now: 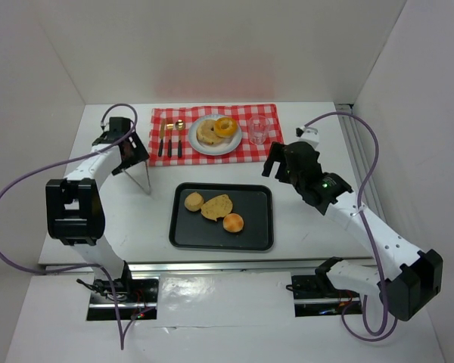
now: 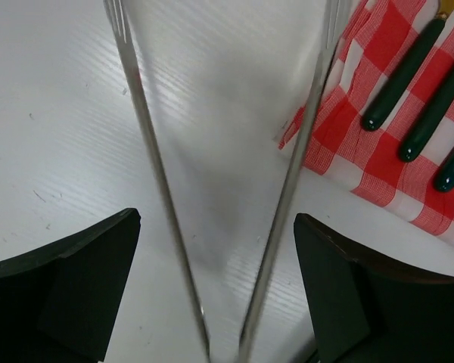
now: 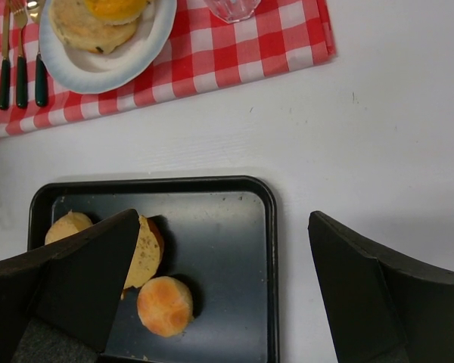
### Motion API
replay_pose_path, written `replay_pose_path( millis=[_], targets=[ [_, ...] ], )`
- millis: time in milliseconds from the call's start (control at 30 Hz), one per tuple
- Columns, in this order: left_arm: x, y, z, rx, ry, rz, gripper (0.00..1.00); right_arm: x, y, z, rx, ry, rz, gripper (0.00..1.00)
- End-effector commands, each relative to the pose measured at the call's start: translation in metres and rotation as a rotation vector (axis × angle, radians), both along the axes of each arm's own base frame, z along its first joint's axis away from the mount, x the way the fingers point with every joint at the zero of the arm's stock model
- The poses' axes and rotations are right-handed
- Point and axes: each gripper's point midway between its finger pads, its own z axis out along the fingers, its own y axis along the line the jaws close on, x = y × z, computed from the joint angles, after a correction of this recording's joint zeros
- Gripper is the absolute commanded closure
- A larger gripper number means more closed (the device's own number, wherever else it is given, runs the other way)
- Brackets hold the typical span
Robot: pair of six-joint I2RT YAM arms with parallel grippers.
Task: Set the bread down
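Bread (image 1: 217,206), probably light, soft and crumbly, wants a gentle pinch across its middle. The tongs (image 2: 147,136) are spread, pinching nothing, between the left gripper's (image 2: 217,218) wide fingers. Right of their tips, apart, three pieces lie on the tray (image 1: 261,189). Beyond the tips, two more sit on the plate (image 3: 98,76). The right gripper (image 3: 225,219) gapes, empty.
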Motion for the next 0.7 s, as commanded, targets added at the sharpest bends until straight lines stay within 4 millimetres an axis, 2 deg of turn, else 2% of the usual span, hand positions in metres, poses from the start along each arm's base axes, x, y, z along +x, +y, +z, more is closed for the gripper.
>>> replay_pose_path(
  millis=[0,33,100,200,233,367,400,433,467,500,600,667],
  targets=[
    [0.022,-0.001,0.026,-0.020,-0.079,-0.019,0.03,0.008,0.003,0.003,0.003,-0.030,0.010,0.00],
    [0.026,-0.004,0.033,-0.035,-0.090,-0.031,0.03,0.011,0.001,0.007,0.007,-0.038,0.001,0.00],
    [0.026,-0.008,0.064,-0.044,-0.158,-0.054,0.03,0.011,0.001,0.007,0.008,-0.038,0.001,0.00],
    [0.018,-0.012,0.102,-0.058,-0.202,-0.069,0.01,0.011,0.001,0.007,0.008,-0.038,0.001,0.00],
    [0.013,-0.014,0.118,-0.064,-0.224,-0.076,0.01,0.011,0.000,0.008,0.013,-0.040,-0.012,0.00],
    [-0.017,-0.028,0.144,-0.041,-0.212,-0.122,0.01,0.009,-0.007,0.004,0.002,-0.026,-0.050,0.00],
    [-0.031,-0.035,0.131,-0.039,-0.173,-0.148,0.01,0.008,-0.012,0.001,-0.016,-0.016,-0.065,0.00],
    [-0.039,-0.038,0.128,-0.040,-0.168,-0.158,0.01,0.005,-0.017,-0.003,-0.029,-0.001,-0.090,0.00],
    [-0.052,-0.037,0.137,-0.030,-0.196,-0.169,0.01,0.006,-0.018,-0.002,-0.025,-0.003,-0.103,0.00],
    [-0.066,-0.042,0.122,-0.041,-0.164,-0.185,0.01,0.004,-0.021,-0.005,-0.037,0.007,-0.110,0.00],
    [-0.092,-0.048,0.121,-0.053,-0.185,-0.221,0.01,0.001,-0.026,-0.018,-0.060,0.048,-0.137,0.00],
    [-0.102,-0.050,0.122,-0.057,-0.200,-0.244,0.01,0.000,-0.026,-0.022,-0.060,0.064,-0.143,0.00]
  ],
)
